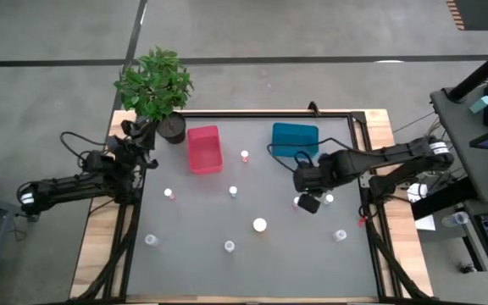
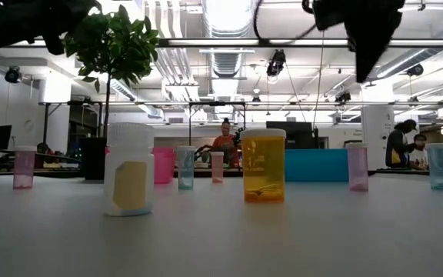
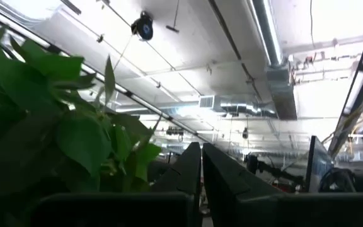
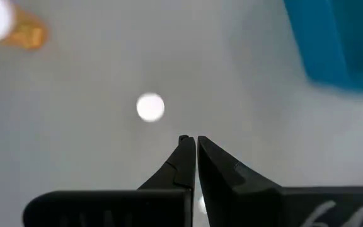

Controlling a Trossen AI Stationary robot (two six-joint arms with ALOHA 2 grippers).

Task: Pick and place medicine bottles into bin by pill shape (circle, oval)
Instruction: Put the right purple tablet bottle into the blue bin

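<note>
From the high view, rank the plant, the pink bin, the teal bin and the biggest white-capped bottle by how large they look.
1. Plant, clearly the largest.
2. Pink bin and teal bin: they look about alike, and the right arm covers part of the teal one, so no ranking between them.
3. White-capped bottle, by far the smallest.

We see a matt grey counter with bare wood edges. The bottles look like glossy see-through plastic; one is amber, with smooth white caps. Both bins, pink and teal, read as smooth plastic. The plant has slightly shiny leaves.
</note>
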